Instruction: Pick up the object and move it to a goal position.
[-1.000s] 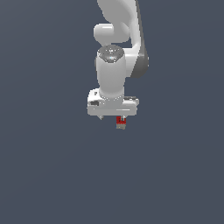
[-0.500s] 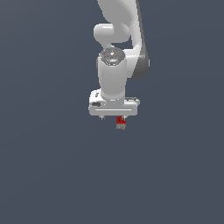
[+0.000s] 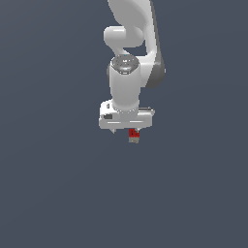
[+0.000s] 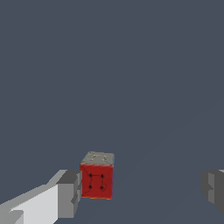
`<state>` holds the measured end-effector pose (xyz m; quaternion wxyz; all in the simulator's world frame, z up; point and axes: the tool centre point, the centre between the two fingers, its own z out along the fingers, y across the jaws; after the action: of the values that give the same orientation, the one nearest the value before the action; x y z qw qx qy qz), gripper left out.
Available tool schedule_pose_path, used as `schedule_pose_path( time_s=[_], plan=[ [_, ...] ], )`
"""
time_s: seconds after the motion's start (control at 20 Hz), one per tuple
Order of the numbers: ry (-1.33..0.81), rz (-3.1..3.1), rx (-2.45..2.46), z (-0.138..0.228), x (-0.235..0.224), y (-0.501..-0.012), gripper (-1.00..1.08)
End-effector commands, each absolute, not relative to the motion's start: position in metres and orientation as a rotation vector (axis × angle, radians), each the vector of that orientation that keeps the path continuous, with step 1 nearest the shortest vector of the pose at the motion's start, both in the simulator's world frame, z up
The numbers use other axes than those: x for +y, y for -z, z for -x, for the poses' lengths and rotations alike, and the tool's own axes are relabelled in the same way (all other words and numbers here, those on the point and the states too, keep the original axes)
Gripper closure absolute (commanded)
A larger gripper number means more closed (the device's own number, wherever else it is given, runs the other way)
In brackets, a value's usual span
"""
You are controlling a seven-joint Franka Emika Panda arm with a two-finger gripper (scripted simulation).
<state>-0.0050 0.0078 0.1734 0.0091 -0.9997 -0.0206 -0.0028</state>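
The gripper (image 4: 140,192) is released, its jaws spread wide. The object (image 4: 97,176) (a small block with a red top and a grey side) sits between the jaws, just beside one finger (image 4: 69,193) and well apart from the other.

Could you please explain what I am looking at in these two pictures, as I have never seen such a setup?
These are simulator renders of one white robot arm. The exterior view looks at it from outside; the wrist view comes from a camera mounted by its gripper. The gripper's two grey fingers stand wide apart, so it is open. A tiny block with a red top and a grey side sits between them, close beside one finger and far from the other. Nothing is gripped yet. The background is plain dark grey, with nothing else to see.
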Motion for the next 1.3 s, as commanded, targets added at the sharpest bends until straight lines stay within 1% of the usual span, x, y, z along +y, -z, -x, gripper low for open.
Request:
schedule_pose_path(
  time_s=[0.0,0.35,1.25],
  plan=[
    [0.008,3.123,-0.122,0.006,0.009,-0.171,-0.92],
    [0.006,3.111,-0.365,0.013,0.012,-0.16,-0.92],
    [-0.005,2.914,-1.185,0.036,0.026,-0.125,-0.92]
  ],
)
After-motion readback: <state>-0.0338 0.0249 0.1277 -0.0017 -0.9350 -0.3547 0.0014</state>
